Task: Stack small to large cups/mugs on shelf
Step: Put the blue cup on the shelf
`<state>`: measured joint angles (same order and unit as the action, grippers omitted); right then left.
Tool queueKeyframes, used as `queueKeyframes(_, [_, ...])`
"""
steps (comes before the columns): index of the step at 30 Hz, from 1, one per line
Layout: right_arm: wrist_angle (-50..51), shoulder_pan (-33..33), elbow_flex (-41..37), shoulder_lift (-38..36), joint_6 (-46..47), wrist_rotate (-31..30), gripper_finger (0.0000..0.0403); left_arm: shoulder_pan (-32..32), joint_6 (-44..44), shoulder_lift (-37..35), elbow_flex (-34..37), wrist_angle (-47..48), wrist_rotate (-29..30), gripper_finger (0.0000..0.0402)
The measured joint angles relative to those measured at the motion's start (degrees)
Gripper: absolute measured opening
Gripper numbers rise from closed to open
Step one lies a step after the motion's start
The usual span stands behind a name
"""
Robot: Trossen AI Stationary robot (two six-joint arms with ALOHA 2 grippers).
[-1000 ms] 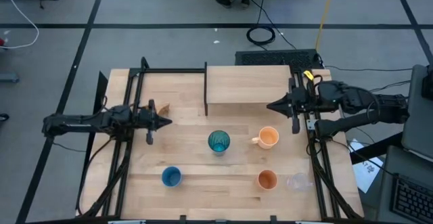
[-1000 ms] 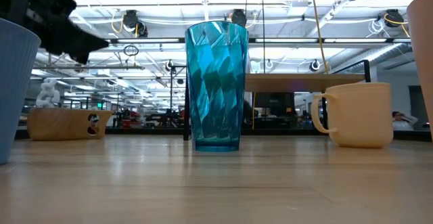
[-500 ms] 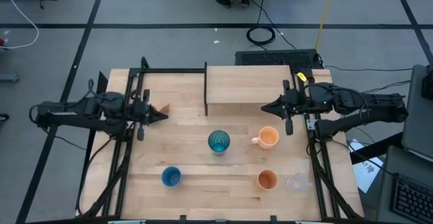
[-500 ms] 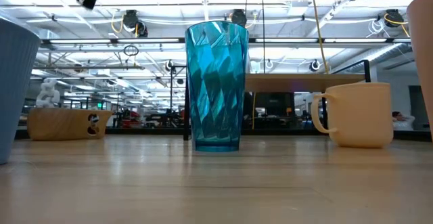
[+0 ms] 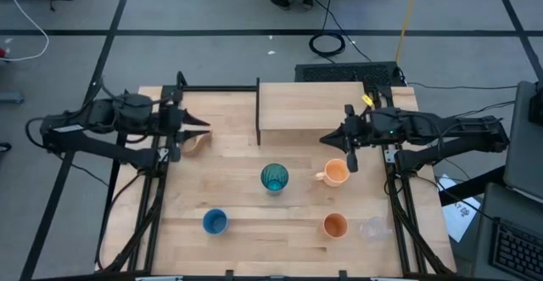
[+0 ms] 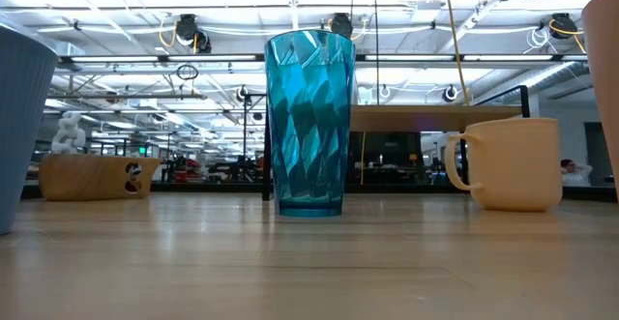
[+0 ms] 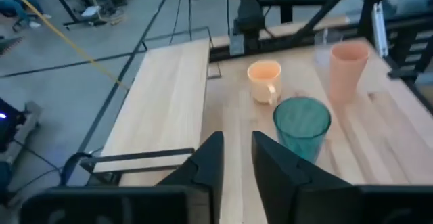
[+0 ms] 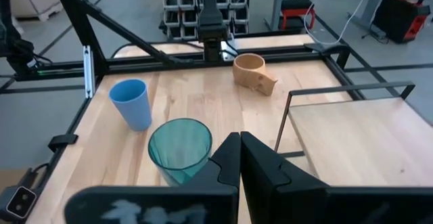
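No text, label, brand or number can be read in any view. The cups show no readable print. Signs in the room behind are too small to make out.

Two dark fingers [image 7: 211,158] of the left end effector [image 7: 236,158] stand slightly apart, with a narrow gap between them and nothing held. Just beyond them a translucent teal tumbler [image 7: 302,126] stands upright on the wooden desk [image 7: 392,126]. Farther off sits an orange handled mug [image 7: 264,80], its handle turned toward the tumbler, and to one side of it a taller orange cup [image 7: 347,70], also upright. A light-wood shelf [image 7: 166,102] with a thin black leg frame [image 7: 128,159] runs alongside. A yellow cable [image 7: 67,40] crosses the grey floor [image 7: 81,75] beyond the desk.
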<state>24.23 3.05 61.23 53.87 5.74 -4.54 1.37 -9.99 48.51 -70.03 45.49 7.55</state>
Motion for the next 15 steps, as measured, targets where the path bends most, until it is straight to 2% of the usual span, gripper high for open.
queueKeyframes(7, [0.0,0.73,0.0,2.19,0.61,-0.01,0.0,1.52,0.33,7.01,-1.01,3.29,0.18,0.0122])
queueKeyframes(15, [-3.05,3.48,-0.63,5.18,0.65,-0.03,0.0,8.5,0.85,13.93,-1.01,4.11,1.07,0.0125])
